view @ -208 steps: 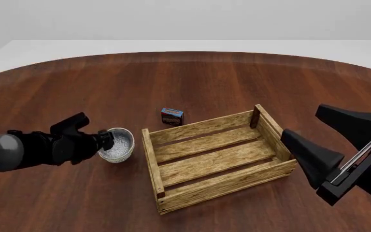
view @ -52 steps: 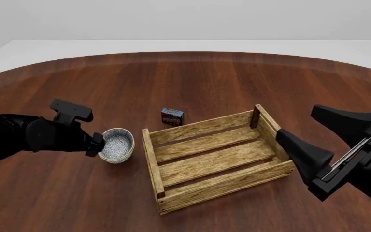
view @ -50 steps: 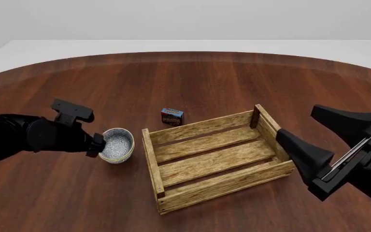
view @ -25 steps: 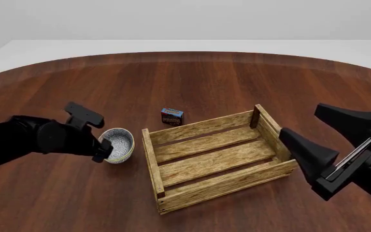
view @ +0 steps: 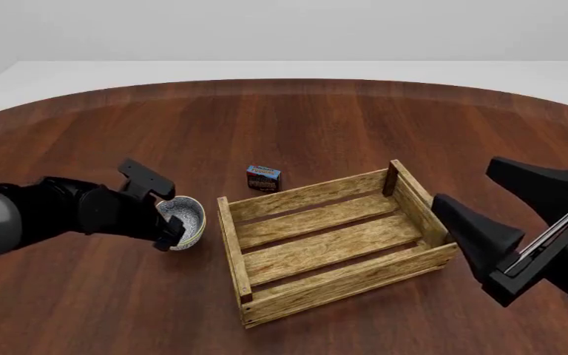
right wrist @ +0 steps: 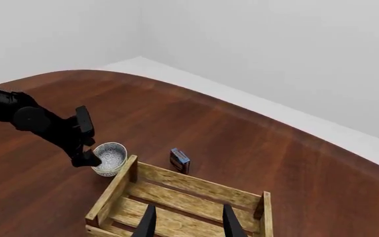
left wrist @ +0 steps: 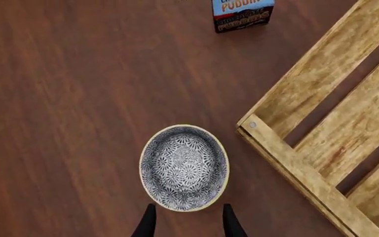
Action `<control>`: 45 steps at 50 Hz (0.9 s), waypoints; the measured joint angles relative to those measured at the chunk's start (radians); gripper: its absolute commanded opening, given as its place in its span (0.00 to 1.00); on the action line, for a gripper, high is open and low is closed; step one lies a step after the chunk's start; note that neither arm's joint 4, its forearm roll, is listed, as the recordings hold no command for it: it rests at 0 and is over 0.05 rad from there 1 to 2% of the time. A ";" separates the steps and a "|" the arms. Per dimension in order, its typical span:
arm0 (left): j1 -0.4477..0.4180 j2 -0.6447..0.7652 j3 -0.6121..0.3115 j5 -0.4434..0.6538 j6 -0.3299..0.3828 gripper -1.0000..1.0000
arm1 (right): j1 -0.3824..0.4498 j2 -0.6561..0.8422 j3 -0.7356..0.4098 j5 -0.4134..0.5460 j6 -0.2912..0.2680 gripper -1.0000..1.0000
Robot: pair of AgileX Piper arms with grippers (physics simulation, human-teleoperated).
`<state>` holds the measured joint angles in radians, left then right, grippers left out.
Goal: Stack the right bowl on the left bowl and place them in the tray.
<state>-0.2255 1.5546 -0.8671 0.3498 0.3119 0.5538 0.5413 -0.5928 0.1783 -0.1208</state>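
Hidden: only one small round whitish-grey bowl with a blue speckled inside (view: pixel 183 219) shows; whether its twin sits nested under it cannot be told. The left pincer's (view: pixel 172 224) fingertips can be seen in the front view.
Left pincer: fingers (left wrist: pixel 147 223) spread, one tip on either side of the bowl's near rim, just short of it in the left wrist view; no clear contact.
Right pincer (view: pixel 481 222): spread wide, holding nothing, hanging beside the right end of the large light-wood slatted tray (view: pixel 234 255).
Bowl: directly ahead of the left pincer, on the dark wooden table (view: pixel 313 126), outside the tray.
Around: tray corner just beyond the bowl; small dark blue-red box (view: pixel 263 177) farther ahead, apart from both.
Change: the left arm has swung closer over the bowl than half a second ago; the bowl sits where it was.
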 measured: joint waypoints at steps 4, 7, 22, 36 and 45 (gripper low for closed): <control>-0.005 0.012 -0.003 -0.006 0.002 1.00 | -0.001 0.000 0.000 0.000 0.000 1.00; -0.007 0.022 -0.006 -0.010 0.004 1.00 | -0.002 0.001 0.000 -0.001 0.000 1.00; -0.021 0.079 -0.014 -0.042 -0.004 1.00 | -0.007 0.010 0.003 -0.011 -0.001 1.00; -0.039 0.132 -0.002 -0.083 -0.024 1.00 | -0.009 0.025 0.008 -0.026 -0.003 1.00; -0.049 0.165 0.007 -0.110 -0.039 1.00 | -0.010 0.031 0.010 -0.031 -0.004 1.00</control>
<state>-0.2745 1.7191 -0.8600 0.2396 0.2733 0.5441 0.5720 -0.5828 0.1470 -0.1249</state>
